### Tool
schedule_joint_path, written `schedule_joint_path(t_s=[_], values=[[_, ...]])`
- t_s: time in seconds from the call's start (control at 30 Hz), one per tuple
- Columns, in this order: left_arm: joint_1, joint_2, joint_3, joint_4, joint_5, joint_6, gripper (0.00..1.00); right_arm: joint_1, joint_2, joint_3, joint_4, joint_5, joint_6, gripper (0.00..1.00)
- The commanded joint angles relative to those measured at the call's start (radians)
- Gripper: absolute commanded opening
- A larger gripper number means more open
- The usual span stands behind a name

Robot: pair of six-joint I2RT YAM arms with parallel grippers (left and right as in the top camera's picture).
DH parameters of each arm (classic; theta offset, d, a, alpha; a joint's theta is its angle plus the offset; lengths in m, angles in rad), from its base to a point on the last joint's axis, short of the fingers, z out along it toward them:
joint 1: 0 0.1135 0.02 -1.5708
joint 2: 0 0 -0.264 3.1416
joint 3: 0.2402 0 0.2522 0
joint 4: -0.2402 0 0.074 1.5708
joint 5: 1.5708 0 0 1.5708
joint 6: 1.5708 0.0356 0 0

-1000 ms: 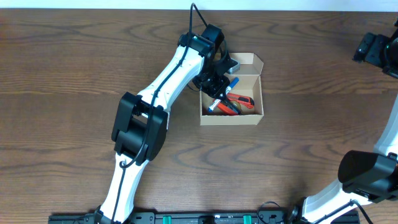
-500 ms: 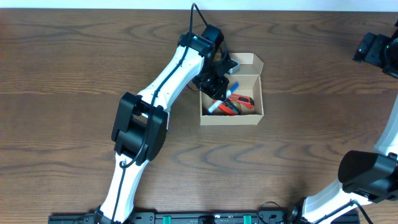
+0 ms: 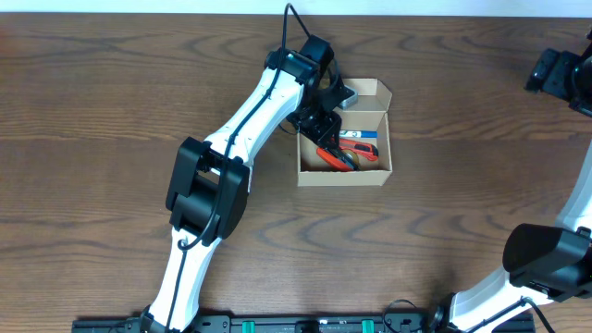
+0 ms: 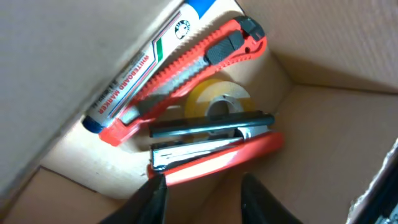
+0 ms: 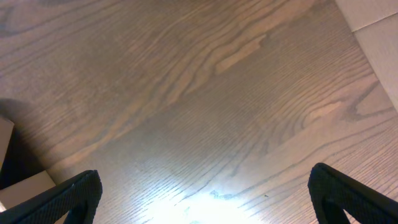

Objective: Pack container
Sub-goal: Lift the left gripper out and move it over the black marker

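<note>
The container, an open tan cardboard box, sits on the wooden table in the upper middle of the overhead frame, its lid flap tilted back at the top. The left gripper hangs inside it at its upper left corner, its fingers parted by a narrow gap and gripping nothing. Just beyond them lie a red stapler, a yellow tape roll, a red utility knife and a whiteboard marker. The right gripper is at the upper right edge, well apart from the box, fingers spread wide over bare wood.
</note>
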Motion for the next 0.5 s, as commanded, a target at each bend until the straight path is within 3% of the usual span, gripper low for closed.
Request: schedule_joint_path(t_s=[0.0, 0.27, 0.47], values=[[0.015, 0.008, 0.035, 0.010, -0.008, -0.011, 0.40, -0.005, 0.007, -0.005, -0.001, 0.002, 0.013, 0.99], [0.069, 0.008, 0.232, -0.013, -0.104, -0.075, 0.42, -0.005, 0.007, -0.005, -0.001, 0.002, 0.014, 0.99], [0.136, 0.008, 0.435, -0.167, -0.269, -0.131, 0.45, -0.005, 0.007, -0.005, -0.001, 0.002, 0.013, 0.99]])
